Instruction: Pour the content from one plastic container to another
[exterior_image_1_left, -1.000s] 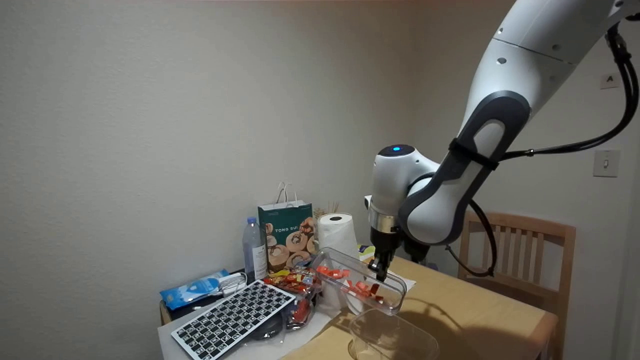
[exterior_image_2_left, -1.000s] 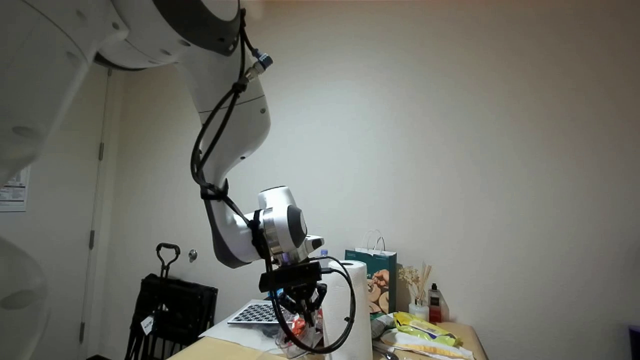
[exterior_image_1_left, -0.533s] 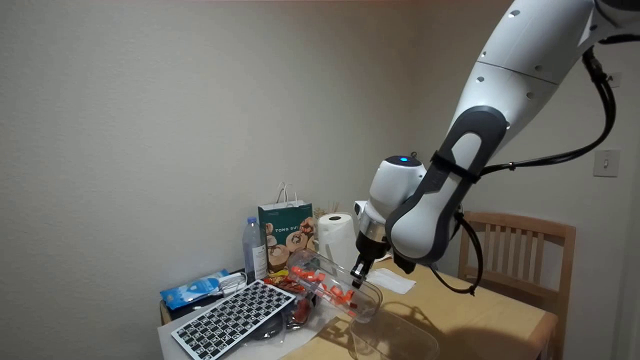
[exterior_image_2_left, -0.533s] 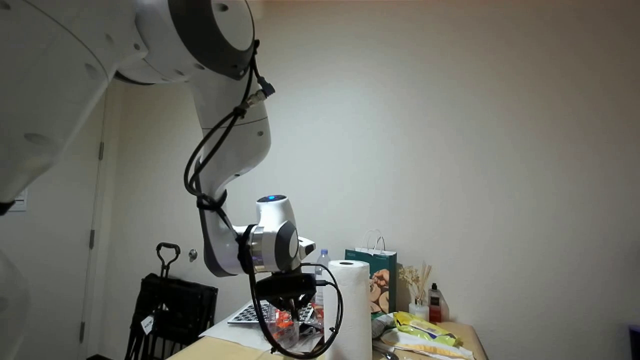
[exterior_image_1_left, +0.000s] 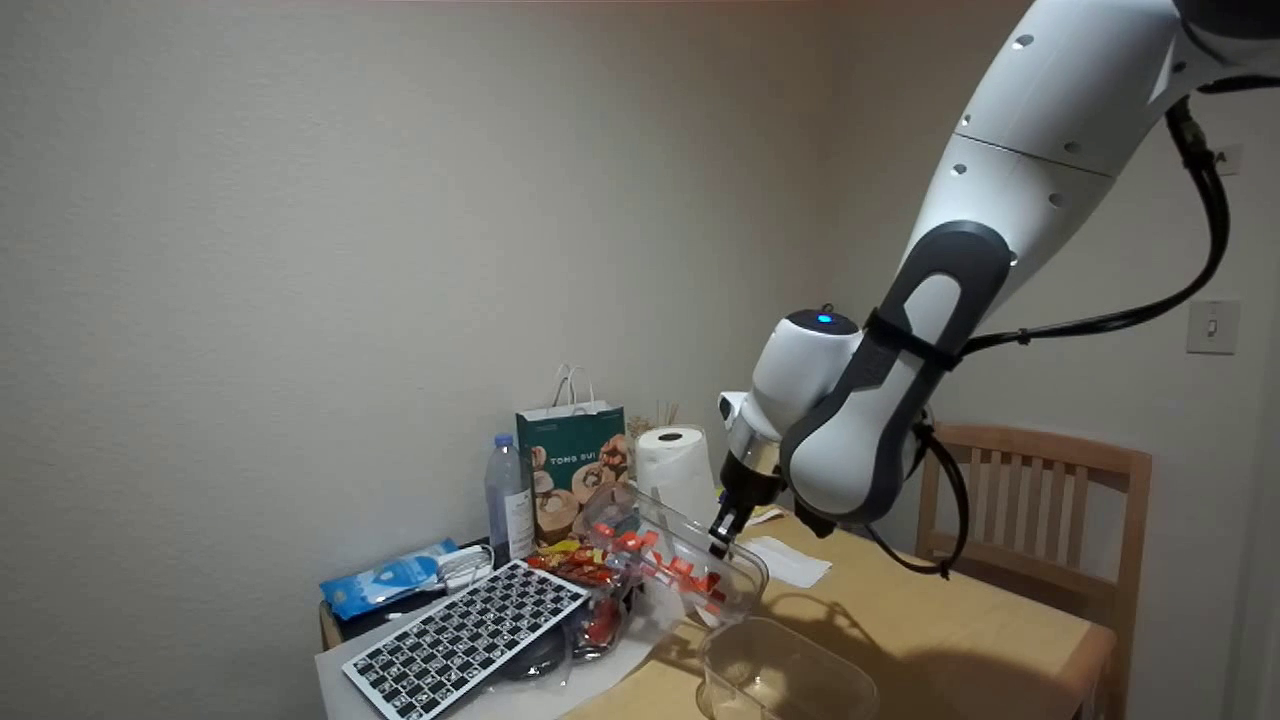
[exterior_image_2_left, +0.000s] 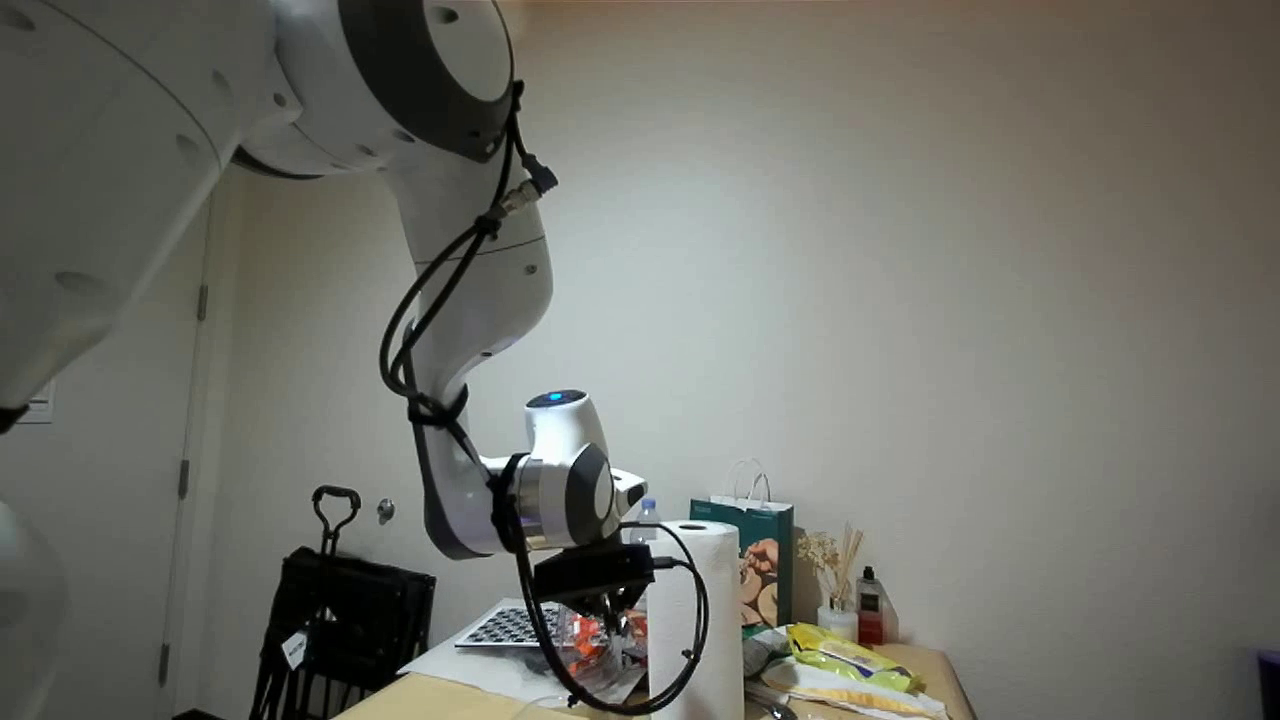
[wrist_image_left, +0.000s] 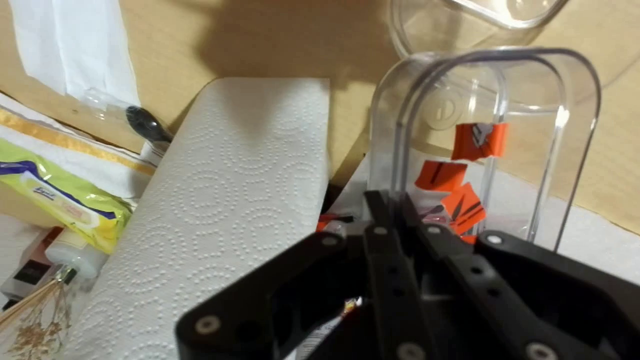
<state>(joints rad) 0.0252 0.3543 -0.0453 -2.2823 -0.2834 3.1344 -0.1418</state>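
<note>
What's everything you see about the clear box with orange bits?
The clear box looks like plastic, long with rounded corners and a rim. Inside are orange pieces, some with dark marks. The pincer is shut on one long side, holding it above the table. It looks tilted, one end near a second box.

Both containers (wrist_image_left: 520, 185) are glossy plastic; the towel roll (wrist_image_left: 225, 200), embossed matt paper; the chair (exterior_image_1_left: 1050, 445), wood.
</note>
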